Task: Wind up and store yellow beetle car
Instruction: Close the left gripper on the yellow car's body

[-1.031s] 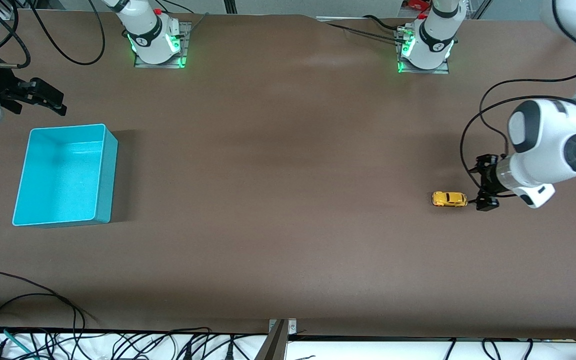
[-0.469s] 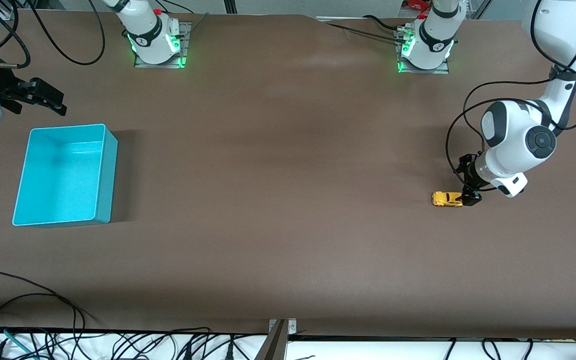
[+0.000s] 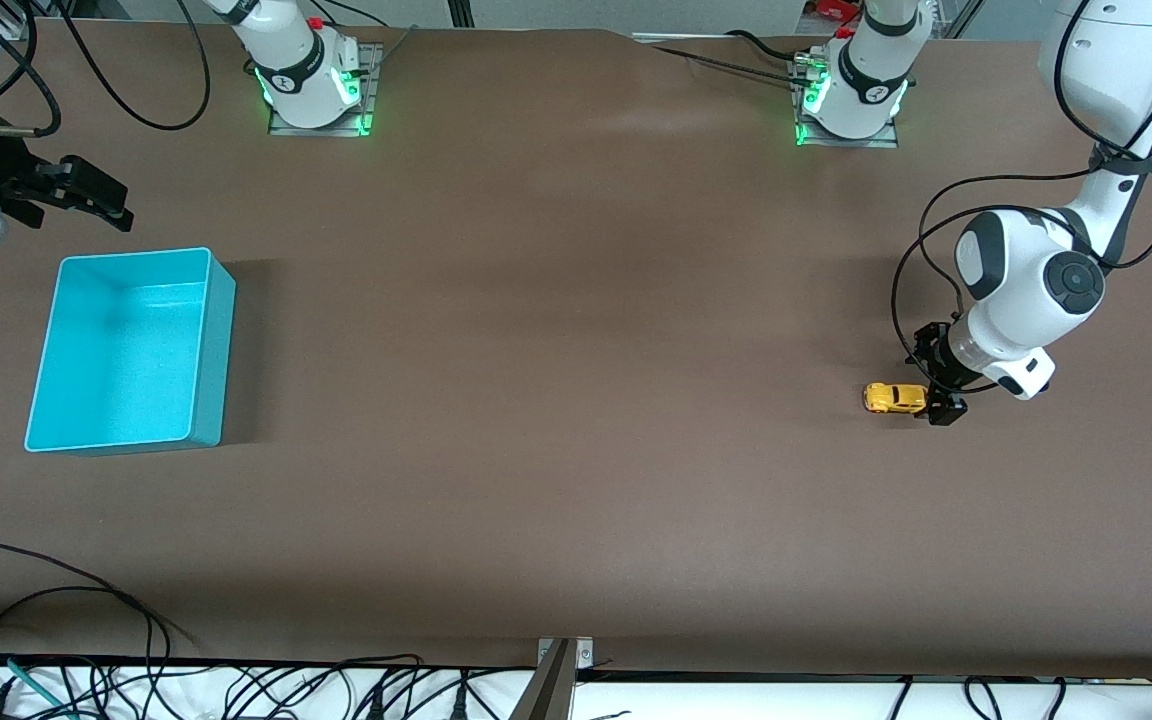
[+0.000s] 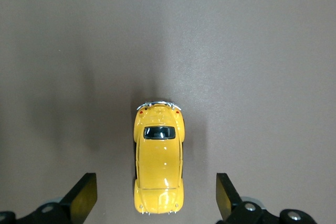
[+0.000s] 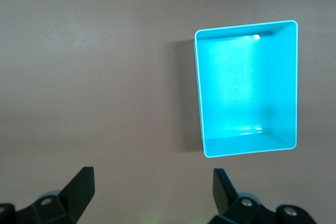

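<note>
The yellow beetle car (image 3: pixel 896 398) stands on the brown table toward the left arm's end. In the left wrist view the car (image 4: pixel 158 161) lies lengthwise between my open fingers, one end level with the fingertips (image 4: pixel 84 198). My left gripper (image 3: pixel 936 380) is low at the car's end and touches nothing. The teal bin (image 3: pixel 206 345) sits toward the right arm's end and is empty; its rim also shows in the right wrist view (image 5: pixel 198 87). My right gripper (image 5: pixel 153 190) is open and empty, high above the table beside the bin, and shows in the front view (image 3: pixel 86 195).
Cables hang along the table's front edge (image 3: pixel 236 690). The arm bases (image 3: pixel 311 85) stand at the table's top edge. Bare brown table lies between the car and the bin.
My left arm has swung in and lowered, bringing the left gripper down to the car's end. The car and the right arm have not moved.
</note>
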You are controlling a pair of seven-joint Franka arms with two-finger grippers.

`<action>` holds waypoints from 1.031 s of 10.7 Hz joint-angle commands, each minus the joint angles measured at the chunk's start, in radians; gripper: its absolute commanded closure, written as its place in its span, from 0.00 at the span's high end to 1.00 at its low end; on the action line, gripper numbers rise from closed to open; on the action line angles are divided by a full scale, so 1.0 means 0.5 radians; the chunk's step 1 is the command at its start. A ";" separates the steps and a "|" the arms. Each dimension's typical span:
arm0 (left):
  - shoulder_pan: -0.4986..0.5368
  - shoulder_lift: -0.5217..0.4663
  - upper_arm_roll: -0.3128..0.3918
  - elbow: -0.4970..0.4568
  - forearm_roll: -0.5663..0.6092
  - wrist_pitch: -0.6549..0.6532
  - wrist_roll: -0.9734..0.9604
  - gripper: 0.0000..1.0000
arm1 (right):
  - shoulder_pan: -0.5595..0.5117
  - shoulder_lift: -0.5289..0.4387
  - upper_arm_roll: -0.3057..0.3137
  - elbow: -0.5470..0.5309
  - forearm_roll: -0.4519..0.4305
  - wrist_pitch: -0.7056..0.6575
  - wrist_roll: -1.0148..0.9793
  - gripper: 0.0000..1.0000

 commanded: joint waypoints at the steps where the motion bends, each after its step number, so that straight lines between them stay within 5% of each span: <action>1: -0.001 0.087 -0.004 0.016 -0.012 0.142 -0.031 1.00 | -0.002 0.003 -0.004 0.029 0.033 -0.012 -0.011 1.00; 9: -0.023 0.136 -0.004 0.059 -0.002 0.146 -0.028 0.95 | -0.002 0.003 -0.004 0.029 0.036 -0.012 -0.011 1.00; 10: -0.023 0.136 -0.004 0.059 -0.002 0.146 -0.028 0.92 | -0.002 0.003 -0.004 0.029 0.033 -0.012 -0.011 1.00; 11: -0.023 0.136 -0.004 0.059 -0.002 0.146 -0.028 0.78 | -0.002 0.003 -0.004 0.029 0.033 -0.012 -0.011 1.00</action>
